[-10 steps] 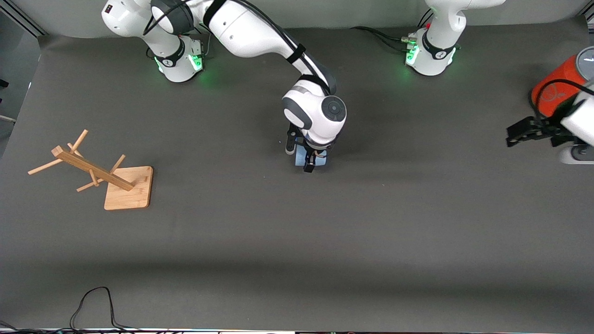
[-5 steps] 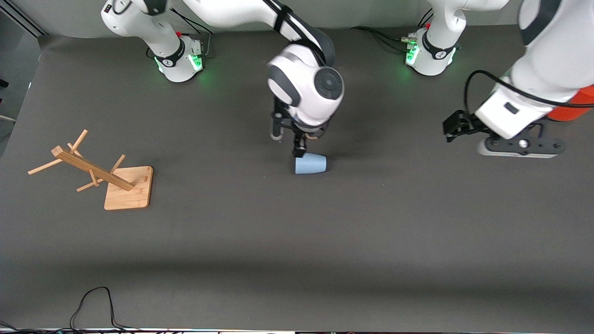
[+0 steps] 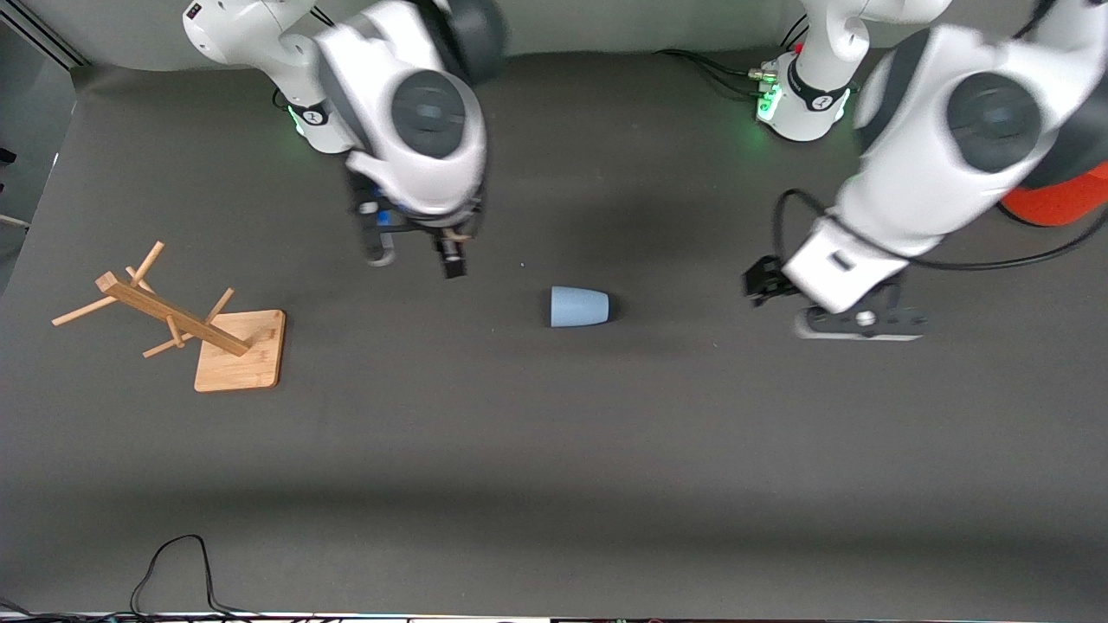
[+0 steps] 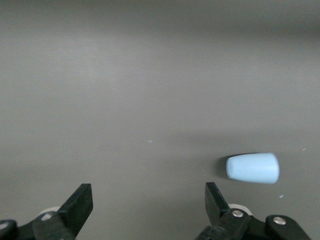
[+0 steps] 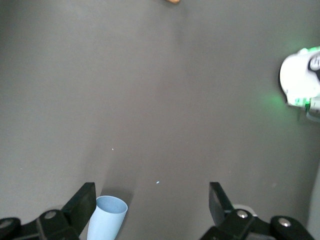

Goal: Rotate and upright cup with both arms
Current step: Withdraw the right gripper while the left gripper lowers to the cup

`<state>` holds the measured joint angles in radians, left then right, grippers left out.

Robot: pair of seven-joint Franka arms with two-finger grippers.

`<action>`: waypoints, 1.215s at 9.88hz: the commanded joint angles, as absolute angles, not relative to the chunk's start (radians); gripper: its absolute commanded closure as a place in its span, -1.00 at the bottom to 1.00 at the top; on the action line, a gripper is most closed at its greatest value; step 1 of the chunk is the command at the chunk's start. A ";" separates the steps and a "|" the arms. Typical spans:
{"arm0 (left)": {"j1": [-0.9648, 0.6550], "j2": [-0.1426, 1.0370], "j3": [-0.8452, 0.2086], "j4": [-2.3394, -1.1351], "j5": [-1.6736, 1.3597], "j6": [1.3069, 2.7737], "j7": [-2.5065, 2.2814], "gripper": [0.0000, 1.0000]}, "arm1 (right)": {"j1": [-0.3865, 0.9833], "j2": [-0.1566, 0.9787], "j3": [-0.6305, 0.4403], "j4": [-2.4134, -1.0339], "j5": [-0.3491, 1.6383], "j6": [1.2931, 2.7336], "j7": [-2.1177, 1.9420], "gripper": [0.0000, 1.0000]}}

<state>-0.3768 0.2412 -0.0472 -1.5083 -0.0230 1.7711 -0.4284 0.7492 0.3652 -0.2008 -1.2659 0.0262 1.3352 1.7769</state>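
The pale-blue cup (image 3: 578, 306) lies on its side on the dark mat, its open mouth toward the right arm's end of the table. My right gripper (image 3: 414, 257) hangs open and empty above the mat, apart from the cup toward the right arm's end. In the right wrist view the cup (image 5: 106, 219) shows beside one finger of the right gripper (image 5: 150, 202). My left gripper (image 3: 762, 282) hovers open over the mat toward the left arm's end. The left wrist view has the cup (image 4: 252, 168) off to one side of the left gripper (image 4: 148, 200).
A wooden peg rack (image 3: 203, 333) on a square base stands toward the right arm's end. An orange can (image 3: 1058, 197) sits near the left arm's end, partly hidden by that arm. A black cable (image 3: 173, 562) loops at the mat's near edge.
My right gripper rose off the cup and swung away toward the right arm's end. My left arm came in from the orange can toward the cup. The cup has moved slightly toward the near edge.
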 commanded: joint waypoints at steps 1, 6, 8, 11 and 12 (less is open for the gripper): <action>-0.524 0.313 -0.031 -1.462 0.050 1.779 -0.610 -1.00 | 0.611 0.206 -0.180 -1.399 0.026 1.338 1.524 -1.00; -0.800 0.568 -0.029 -1.313 0.277 1.766 -1.013 -1.00 | 0.183 0.031 -0.042 -1.531 0.025 1.347 0.859 -1.00; -0.889 0.690 -0.029 -1.266 0.368 1.766 -1.170 -1.00 | 0.077 0.008 -0.029 -1.563 0.025 1.388 0.638 -1.00; -0.977 0.794 -0.025 -1.216 0.413 1.766 -1.259 -1.00 | 0.002 0.003 -0.034 -1.606 0.023 1.485 0.331 -1.00; -0.998 0.833 -0.022 -1.198 0.416 1.764 -1.261 -1.00 | 0.002 0.006 -0.041 -1.614 0.023 1.511 0.261 -1.00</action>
<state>-0.9652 0.7800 -0.0438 -1.2638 0.3960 1.7883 -1.2447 0.0044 0.0329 -0.0476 -1.5755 0.0252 1.4702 0.3479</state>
